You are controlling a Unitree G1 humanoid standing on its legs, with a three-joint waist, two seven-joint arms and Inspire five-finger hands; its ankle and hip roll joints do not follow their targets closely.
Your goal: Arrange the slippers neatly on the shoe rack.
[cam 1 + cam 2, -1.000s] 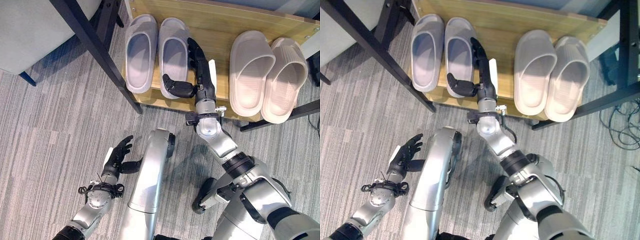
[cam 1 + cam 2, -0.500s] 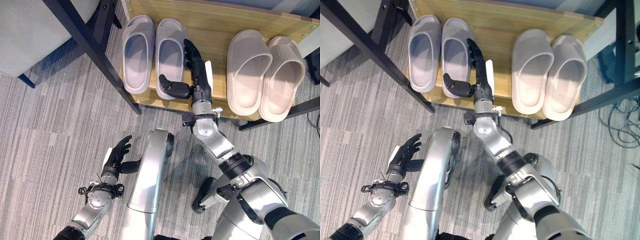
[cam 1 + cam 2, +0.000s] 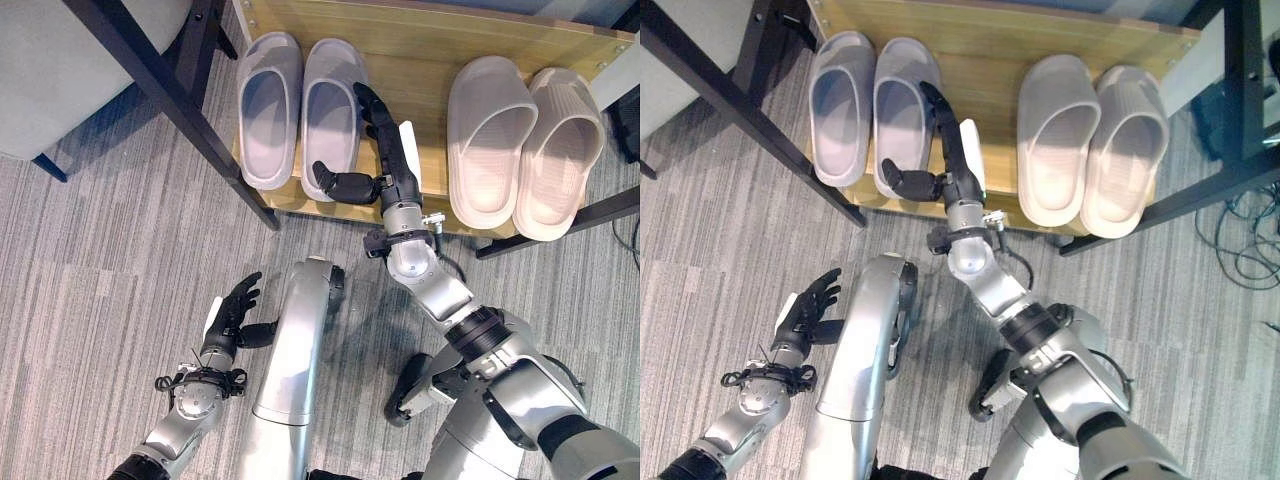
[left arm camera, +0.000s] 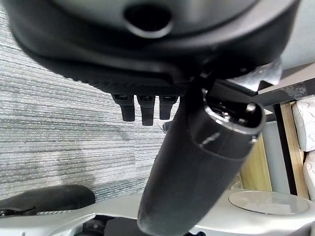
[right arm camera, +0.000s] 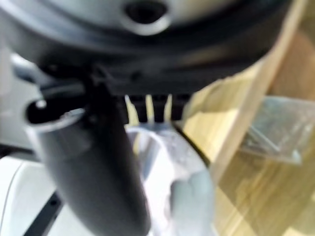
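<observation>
Left eye view — two grey slippers [image 3: 300, 110] at the shoe rack [image 3: 430, 45] shelf's left end, two beige slippers [image 3: 525, 135] at its right end, right hand [image 3: 385, 165] fingers straight along the inner grey slipper, thumb spread at its heel; right eye view — left hand [image 3: 805, 315] over the carpet [image 3: 720, 260], fingers loosely spread.

Head stereo looks down, both on shoe rack [image 3: 420, 45]; wrist cams v. close.

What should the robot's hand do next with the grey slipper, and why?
Probably leave the inner grey slipper where it is and draw back from the shoe rack. The right hand lies open along its side, thumb at the heel, and that heel sits at the shelf's front edge. The left hand hangs open over the carpet.
</observation>
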